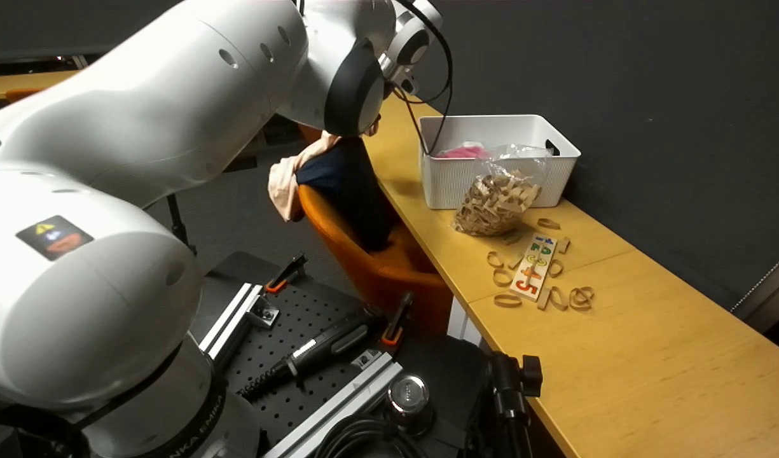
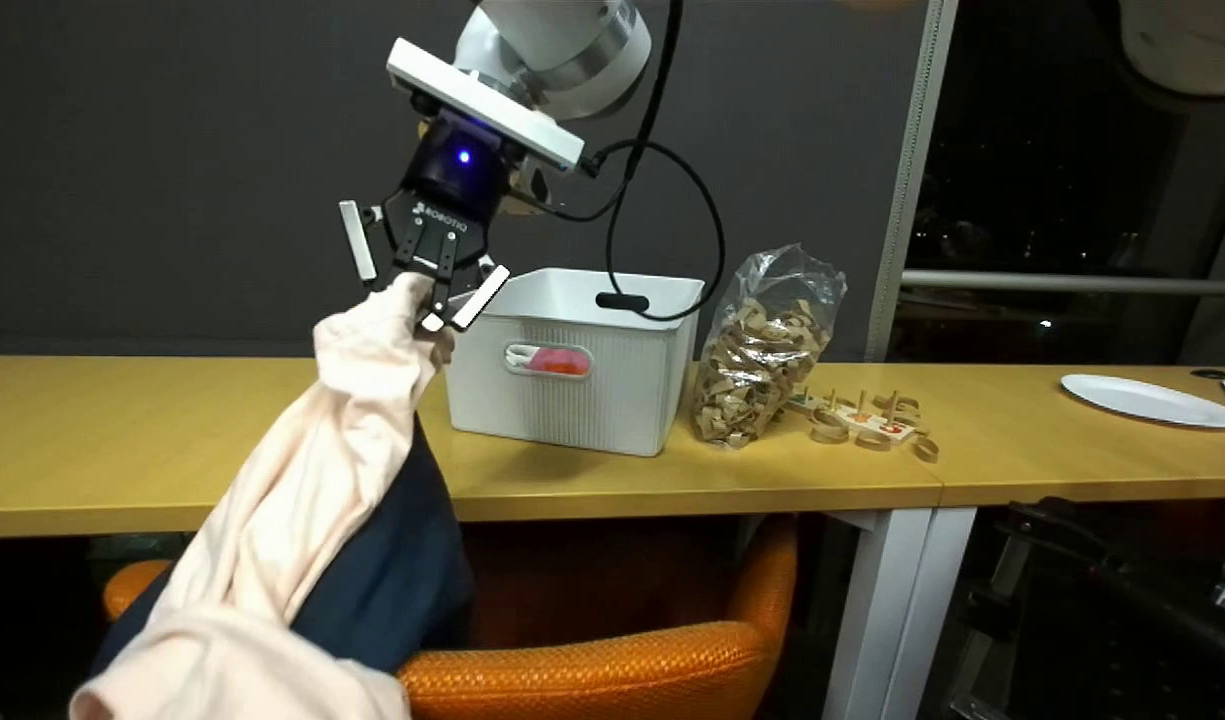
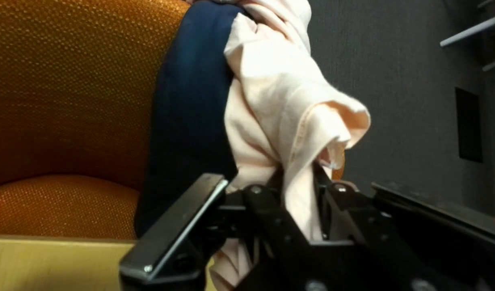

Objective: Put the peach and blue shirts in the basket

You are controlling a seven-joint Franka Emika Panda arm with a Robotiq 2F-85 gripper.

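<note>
In an exterior view, the robot arm (image 1: 128, 114) bears the word "EMIKA" at its base, the word before it cut off, and 1 warning label (image 1: 54, 237) with a yellow triangle. The basket (image 1: 441, 184) stands on the desk (image 1: 656, 331) by the wall-side edge, 1 pink item (image 1: 463, 152) inside. The bag (image 1: 497, 207) rests just beside it. Loose tan rings (image 1: 502, 277) surround the number board (image 1: 533, 266); its numeral 5 is legible. The peach shirt (image 1: 286, 184) and blue shirt (image 1: 357, 184) drape over the orange chair (image 1: 402, 292) at the front edge.

In an exterior view, the claw (image 2: 417, 292), marked "ROBOTIQ", is clenched on the upper end of the peach shirt, which runs down across the blue shirt.

In the wrist view, the 2 jaws pinch a fold of the peach shirt. The blue shirt lies beside it on the orange chair, near the desk's front edge.
</note>
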